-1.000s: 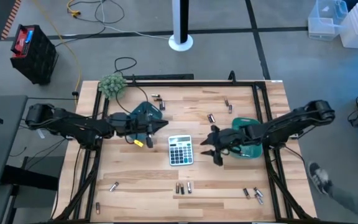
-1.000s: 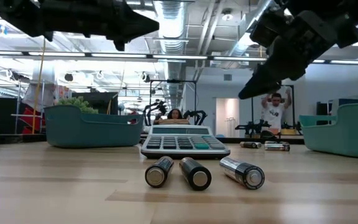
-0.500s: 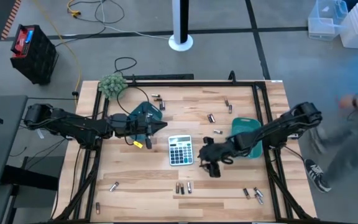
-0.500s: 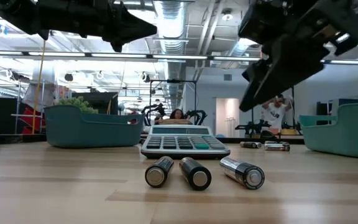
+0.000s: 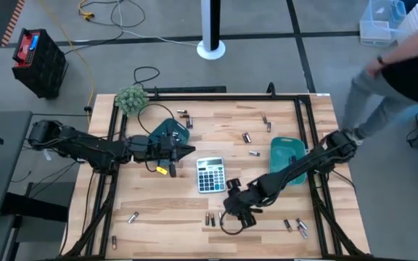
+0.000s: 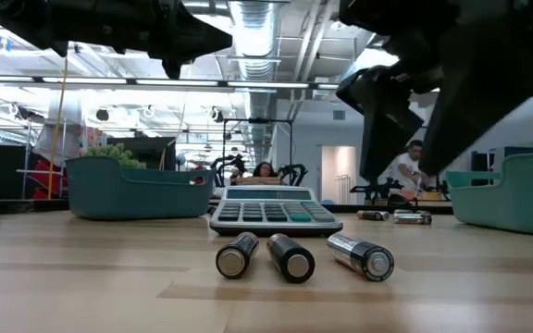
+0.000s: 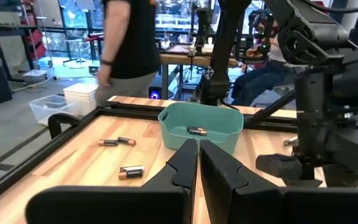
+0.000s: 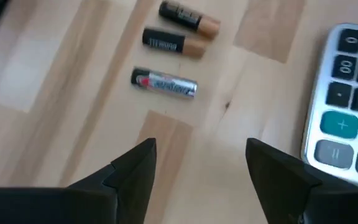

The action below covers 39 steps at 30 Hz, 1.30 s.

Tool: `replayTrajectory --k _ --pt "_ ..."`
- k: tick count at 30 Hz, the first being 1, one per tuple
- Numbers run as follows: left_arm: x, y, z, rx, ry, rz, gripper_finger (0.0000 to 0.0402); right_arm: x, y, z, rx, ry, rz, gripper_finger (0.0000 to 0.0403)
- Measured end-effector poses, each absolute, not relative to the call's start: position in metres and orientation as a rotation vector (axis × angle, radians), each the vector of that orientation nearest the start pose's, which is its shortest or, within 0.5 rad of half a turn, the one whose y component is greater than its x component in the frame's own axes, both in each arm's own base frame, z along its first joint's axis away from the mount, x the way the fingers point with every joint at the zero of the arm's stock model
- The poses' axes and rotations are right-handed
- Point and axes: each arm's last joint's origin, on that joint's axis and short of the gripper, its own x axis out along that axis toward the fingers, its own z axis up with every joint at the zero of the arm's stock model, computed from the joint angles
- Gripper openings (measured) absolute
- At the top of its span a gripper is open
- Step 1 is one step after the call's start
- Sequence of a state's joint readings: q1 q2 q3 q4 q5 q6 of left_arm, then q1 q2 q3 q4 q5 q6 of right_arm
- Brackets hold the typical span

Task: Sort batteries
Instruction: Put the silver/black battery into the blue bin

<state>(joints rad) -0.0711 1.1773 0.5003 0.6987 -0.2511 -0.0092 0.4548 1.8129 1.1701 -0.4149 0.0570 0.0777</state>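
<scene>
Three batteries (image 8: 164,83) lie side by side near the table's front edge (image 5: 215,218), seen end-on in the low view (image 6: 290,256). My right gripper (image 8: 197,168) hangs open just right of them (image 5: 236,217), slanting down, touching nothing. More batteries lie scattered on the wood (image 5: 247,136). My left gripper (image 5: 187,147) is shut with nothing in it, held level above the table beside the left teal tray (image 5: 167,133). The right teal tray (image 7: 201,127) has two batteries (image 7: 196,130) lying in it.
A grey calculator (image 5: 210,175) lies mid-table, just beyond the three batteries. A green plant (image 5: 130,98) stands at the far left corner. Loose batteries lie near the front corners (image 5: 133,217) (image 5: 296,227). A person (image 5: 398,65) moves past the table's far right corner.
My right gripper has swung from beside the right teal tray toward the table's near edge and leftward, tipping further down, and now hangs by the three batteries. A person has walked along the table's right side.
</scene>
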Motion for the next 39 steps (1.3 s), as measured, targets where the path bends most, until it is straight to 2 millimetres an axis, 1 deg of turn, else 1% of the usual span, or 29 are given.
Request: replayTrajectory --k 4,6,12,20,23,25,28,30,33,39 --pt "0.243 -0.017 0.244 -0.032 -0.032 0.16 0.0013 0.333 0.167 0.174 -0.343 1.024 0.41 0.0271" --pt "0.242 -0.023 0.244 -0.039 -0.032 0.158 0.0013 0.334 0.172 0.178 -0.417 0.995 0.46 0.0271" --pt "0.239 -0.041 0.241 -0.054 -0.012 0.185 0.0013 0.335 0.175 0.182 -0.579 0.944 0.557 0.0271" --pt "0.231 -0.067 0.241 -0.065 -0.005 0.181 0.0013 0.338 0.178 0.185 -0.621 0.884 0.588 0.0271" --pt "0.228 -0.074 0.24 -0.072 -0.002 0.201 0.0013 0.339 0.181 0.18 -0.64 0.88 0.606 0.0271" --pt "0.226 -0.078 0.24 -0.077 -0.002 0.213 0.0013 0.341 0.185 0.173 -0.652 0.872 0.618 0.0271" --pt "0.224 -0.082 0.24 -0.087 -0.001 0.228 0.0013 0.341 0.189 0.166 -0.673 0.874 0.644 0.0271" --pt "0.223 -0.085 0.239 -0.09 0.001 0.237 0.0013 0.345 0.193 0.161 -0.669 0.846 0.658 0.0271" --pt "0.222 -0.087 0.239 -0.094 0.002 0.245 0.0013 0.345 0.193 0.148 -0.698 0.885 0.68 0.0271" --pt "0.221 -0.088 0.237 -0.095 0.016 0.267 0.0013 0.351 0.191 0.144 -0.708 0.86 0.677 0.0271"
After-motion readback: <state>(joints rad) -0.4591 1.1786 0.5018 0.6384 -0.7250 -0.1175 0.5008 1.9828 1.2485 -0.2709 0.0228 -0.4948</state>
